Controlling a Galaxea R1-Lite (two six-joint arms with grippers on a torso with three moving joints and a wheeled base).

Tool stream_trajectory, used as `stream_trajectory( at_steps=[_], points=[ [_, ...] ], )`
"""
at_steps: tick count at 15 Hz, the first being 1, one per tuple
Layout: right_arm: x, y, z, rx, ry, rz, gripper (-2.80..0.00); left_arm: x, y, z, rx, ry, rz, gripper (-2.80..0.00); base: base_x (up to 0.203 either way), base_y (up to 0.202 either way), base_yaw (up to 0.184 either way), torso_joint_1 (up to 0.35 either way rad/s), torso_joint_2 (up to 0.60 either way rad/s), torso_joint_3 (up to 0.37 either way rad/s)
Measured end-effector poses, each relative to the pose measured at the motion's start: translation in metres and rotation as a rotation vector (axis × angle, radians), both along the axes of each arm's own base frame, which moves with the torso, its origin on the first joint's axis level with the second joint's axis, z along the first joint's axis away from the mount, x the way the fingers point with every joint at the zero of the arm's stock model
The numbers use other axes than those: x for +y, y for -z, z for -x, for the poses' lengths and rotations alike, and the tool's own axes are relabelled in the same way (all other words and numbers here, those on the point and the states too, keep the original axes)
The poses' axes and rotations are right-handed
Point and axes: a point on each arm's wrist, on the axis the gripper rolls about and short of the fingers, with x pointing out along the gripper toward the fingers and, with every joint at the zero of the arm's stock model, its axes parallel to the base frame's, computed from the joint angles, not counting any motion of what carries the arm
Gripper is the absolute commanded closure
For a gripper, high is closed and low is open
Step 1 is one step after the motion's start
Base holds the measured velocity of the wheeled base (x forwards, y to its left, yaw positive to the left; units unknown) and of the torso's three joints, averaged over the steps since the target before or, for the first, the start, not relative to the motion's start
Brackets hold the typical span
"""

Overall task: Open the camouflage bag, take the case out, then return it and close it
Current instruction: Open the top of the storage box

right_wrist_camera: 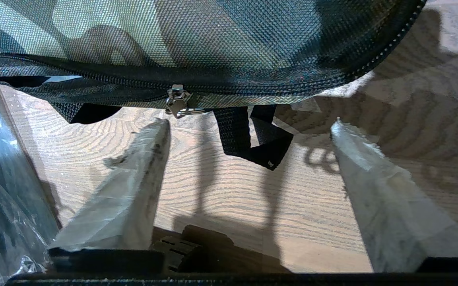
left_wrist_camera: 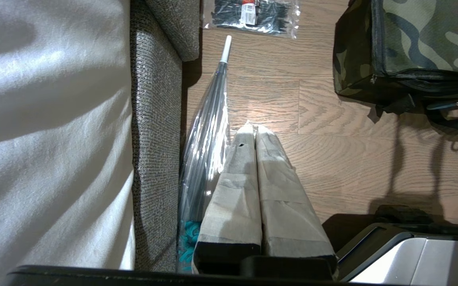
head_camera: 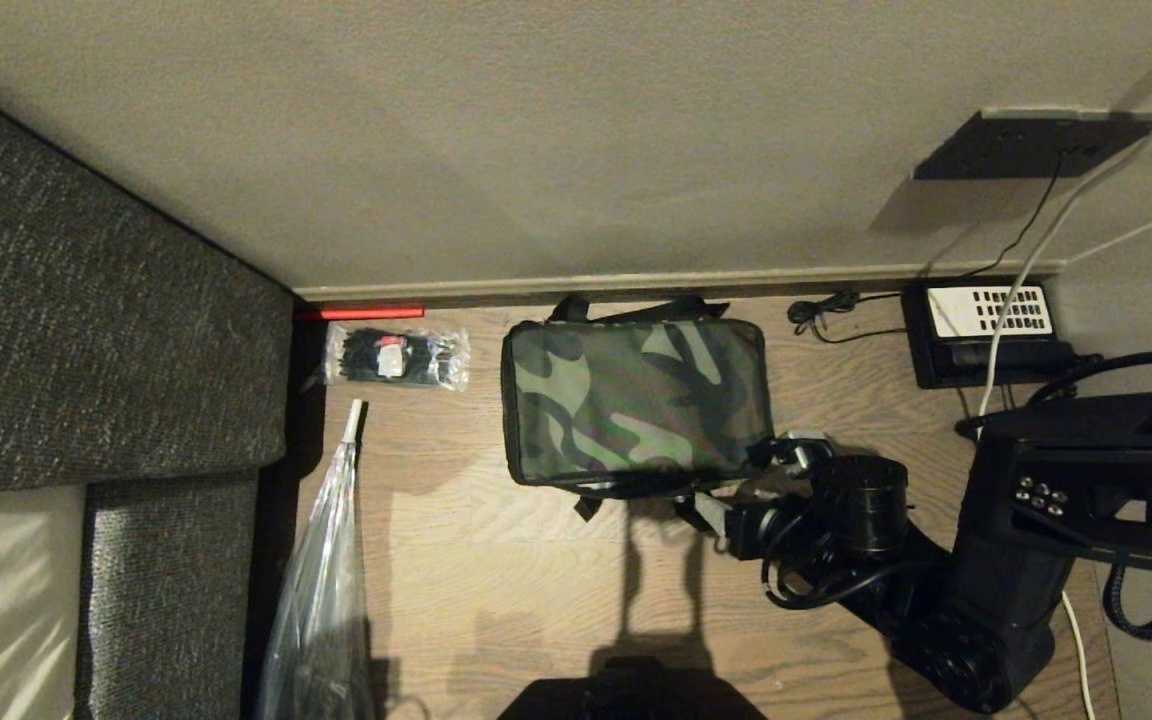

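Observation:
The camouflage bag (head_camera: 636, 400) lies partly unzipped on the wooden floor by the wall, and the case is hidden. My right gripper (head_camera: 778, 462) sits at the bag's near right corner. In the right wrist view it (right_wrist_camera: 251, 123) is open, with nothing between its taped fingers. The metal zipper pull (right_wrist_camera: 177, 104) hangs on the bag's side seam (right_wrist_camera: 253, 85), just beyond one fingertip (right_wrist_camera: 161, 127). A black strap loop (right_wrist_camera: 253, 137) dangles between the fingertips without touching them. My left gripper (left_wrist_camera: 255, 128) is shut and empty, parked away from the bag (left_wrist_camera: 420, 35).
A grey sofa (head_camera: 86, 330) fills the left side. A clear folded umbrella (head_camera: 326, 560) and a packet of black cable ties (head_camera: 396, 357) lie beside it. A black telephone (head_camera: 986, 330) with cables sits by the wall at the right. Bare floor lies in front of the bag.

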Motion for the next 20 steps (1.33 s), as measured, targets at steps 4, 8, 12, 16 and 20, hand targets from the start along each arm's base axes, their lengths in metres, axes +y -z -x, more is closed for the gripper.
stream_trajectory(
  at_steps=[4, 8, 12, 16, 20],
  points=[
    [0.0, 0.0, 0.0, 0.0, 0.0, 0.0, -2.8, 0.0, 0.0, 0.0, 0.0, 0.0, 0.0, 0.0, 0.0, 0.0, 0.0, 0.0, 0.0, 0.0],
    [0.0, 0.0, 0.0, 0.0, 0.0, 0.0, -2.8, 0.0, 0.0, 0.0, 0.0, 0.0, 0.0, 0.0, 0.0, 0.0, 0.0, 0.0, 0.0, 0.0],
    [0.0, 0.0, 0.0, 0.002, -0.002, -0.002, -2.8, 0.0, 0.0, 0.0, 0.0, 0.0, 0.0, 0.0, 0.0, 0.0, 0.0, 0.0, 0.0, 0.0],
    [0.045, -0.019, 0.012, 0.144, -0.203, -0.281, -2.8, 0.0, 0.0, 0.0, -0.001, 0.001, 0.0, 0.0, 0.0, 0.0, 0.0, 0.0, 0.0, 0.0],
    [0.054, -0.029, 0.015, 0.151, -0.231, -0.34, -2.8, 0.0, 0.0, 0.0, 0.0, 0.0, 0.0, 0.0, 0.0, 0.0, 0.0, 0.0, 0.0, 0.0]
  ],
)
